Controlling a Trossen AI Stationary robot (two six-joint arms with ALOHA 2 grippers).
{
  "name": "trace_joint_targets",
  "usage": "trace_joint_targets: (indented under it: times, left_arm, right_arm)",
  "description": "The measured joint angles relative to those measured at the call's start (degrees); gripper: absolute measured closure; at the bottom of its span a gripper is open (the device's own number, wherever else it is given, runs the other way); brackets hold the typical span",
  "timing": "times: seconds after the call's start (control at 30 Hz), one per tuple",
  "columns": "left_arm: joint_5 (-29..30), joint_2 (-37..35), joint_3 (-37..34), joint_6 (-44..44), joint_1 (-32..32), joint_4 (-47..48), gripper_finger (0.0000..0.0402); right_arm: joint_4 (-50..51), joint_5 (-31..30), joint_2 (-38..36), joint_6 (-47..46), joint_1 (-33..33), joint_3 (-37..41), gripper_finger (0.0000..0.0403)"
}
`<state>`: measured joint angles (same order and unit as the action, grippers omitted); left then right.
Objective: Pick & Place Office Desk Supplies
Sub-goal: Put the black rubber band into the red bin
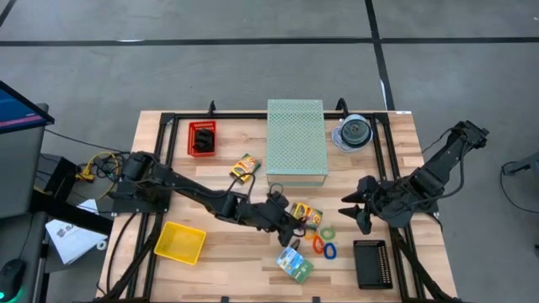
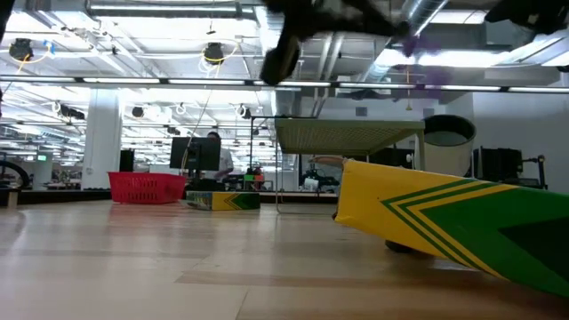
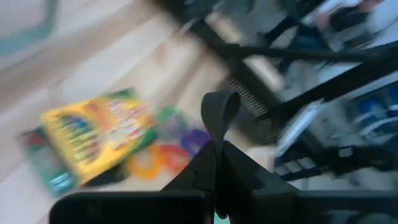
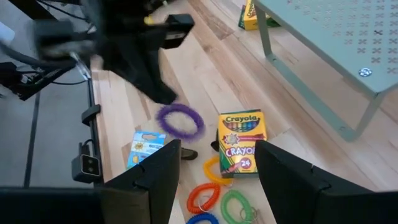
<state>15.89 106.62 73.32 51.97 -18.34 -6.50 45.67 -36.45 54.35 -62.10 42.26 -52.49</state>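
My left gripper [image 1: 292, 232] reaches in from the left over the loose supplies near the table's middle, shut on a purple elastic loop [image 4: 180, 121]. Close by lie a yellow crayon box [image 1: 307, 215], green [image 1: 327, 231], orange [image 1: 318, 244] and blue [image 1: 330, 251] loops, and a green-blue packet [image 1: 295, 263]. A second crayon box [image 1: 244, 168] lies left of the pale green perforated box. My right gripper [image 1: 352, 210] waits open to the right of the pile, its fingers pointing at the crayon box [image 4: 239, 143]. My left gripper holds the purple loop by its rim [image 4: 166, 111], coming from above and slanting toward the table's right. The loop hangs below the fingertips [image 4: 165, 97], well above the wood. Blur hides how the fingers sit on it.
The pale green perforated box [image 1: 295, 143] stands on legs at the far middle, with the disc spindle [image 1: 354, 132] to its right. A red basket [image 1: 202, 139] sits far left, a yellow tray [image 1: 179, 242] near left and a black tray [image 1: 370, 263] near right. Black frame rails run along both sides.
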Motion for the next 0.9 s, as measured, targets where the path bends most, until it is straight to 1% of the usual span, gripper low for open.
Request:
trace_joint_targets:
  times: [0.07,0.13,0.17,0.2,0.27,0.3,0.57,0.7,0.9]
  left_arm:
    - [-0.57,-0.12,-0.05,1.23,0.21,1.55,0.0398]
    - [2.83,0.53,-0.47,1.22,-0.06,0.4,0.0399]
    - [3.29,0.52,-0.47,0.9,-0.02,-0.71,0.0398]
    - [2.19,0.24,-0.17,0.77,0.07,-0.97,0.0396]
    - [-1.72,-0.2,-0.01,1.68,0.16,1.74,0.039]
    - [-2.38,0.07,-0.16,2.18,-0.1,2.71,0.0388]
    - [-1.33,0.21,-0.27,2.13,-1.45,6.27,0.0387]
    - [-1.33,0.21,-0.23,3.0,-1.47,8.71,0.0363]
    - [-1.12,0.21,-0.24,5.29,-1.47,8.74,0.0306]
  right_arm:
    - [-0.1,0.0,0.0,0.12,-0.01,0.0,0.0201]
    - [-0.52,0.0,0.0,0.12,-0.02,0.0,0.0201]
    - [-0.89,0.0,0.0,0.21,0.0,0.0,0.0201]
    - [-1.28,0.0,0.0,0.43,0.0,0.0,0.0201]
    - [-1.77,0.0,-0.02,0.58,0.0,0.0,0.0201]
    - [-1.77,-0.01,-0.02,0.6,0.0,0.0,0.0201]
    - [-2.84,0.0,-0.02,0.85,0.0,0.0,0.0201]
    - [-3.25,0.0,-0.02,1.14,0.0,0.0,0.0201]
    - [-4.33,-0.01,-0.02,1.63,0.0,0.0,0.0201]
